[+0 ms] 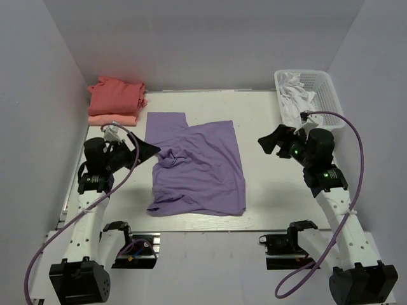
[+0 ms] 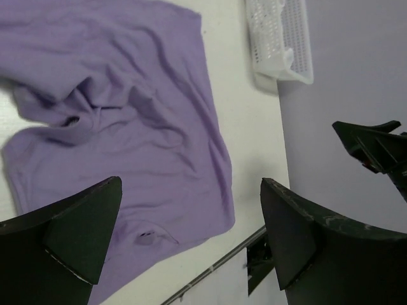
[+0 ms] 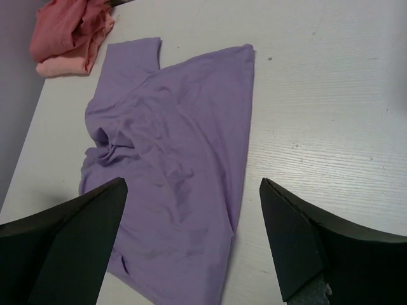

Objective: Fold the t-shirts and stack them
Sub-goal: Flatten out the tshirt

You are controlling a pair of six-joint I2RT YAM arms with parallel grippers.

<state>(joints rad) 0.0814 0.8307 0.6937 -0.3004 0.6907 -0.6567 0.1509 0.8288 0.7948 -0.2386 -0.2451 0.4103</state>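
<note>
Lavender t-shirt (image 1: 200, 171) is lying rumpled on the table (image 1: 261, 114), ungripped; left gripper (image 1: 147, 149) and right gripper (image 1: 270, 141) are flanking it, fingers spread. Flattening its bunched left side first is looking wise.

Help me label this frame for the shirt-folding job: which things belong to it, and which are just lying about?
Job: lavender t-shirt, rumpled, in the middle; coral-red t-shirt folded atop the salmon-pink t-shirt, far left corner.
Lying about: white basket, far right, holding white cloth of unclear kind.

The lavender t-shirt (image 1: 203, 171), coral-red shirt (image 1: 116, 95) and salmon-pink shirt (image 1: 111, 119) are plain.
</note>
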